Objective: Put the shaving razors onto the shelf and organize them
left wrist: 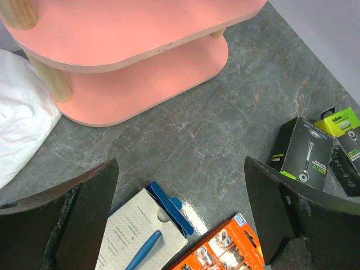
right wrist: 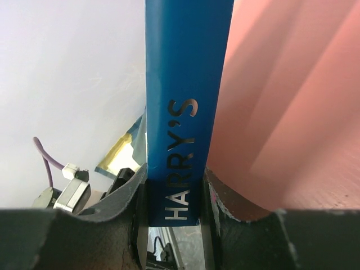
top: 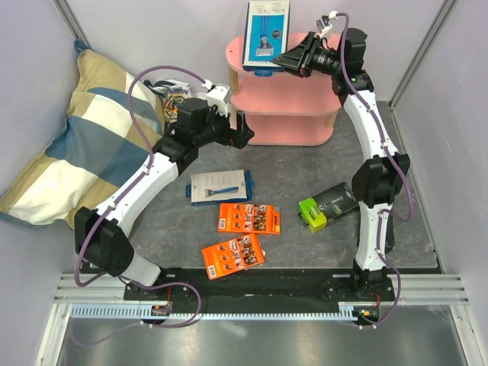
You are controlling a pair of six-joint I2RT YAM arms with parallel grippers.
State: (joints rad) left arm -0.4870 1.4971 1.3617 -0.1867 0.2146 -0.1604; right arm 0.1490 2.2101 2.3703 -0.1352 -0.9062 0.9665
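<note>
The pink shelf [top: 284, 103] stands at the back of the table. My right gripper [top: 293, 59] is shut on a blue razor box [top: 267, 34], holding it by its narrow edge over the shelf's top board. In the right wrist view the blue box [right wrist: 183, 112] sits between both fingers beside the pink board [right wrist: 292, 101]. My left gripper [top: 242, 130] hangs open in front of the shelf, empty. On the table lie a white box with a blue razor [top: 220, 186], two orange cards [top: 249, 219] [top: 232, 256], and a lime-green-and-black box [top: 314, 213] against a black box [left wrist: 304, 154].
A checked pillow [top: 76, 137] fills the left side. A white plastic bag [left wrist: 17, 112] lies next to the shelf's left posts. Grey walls close in the back and both sides. The lower shelf boards [left wrist: 140, 95] hold nothing that I can see.
</note>
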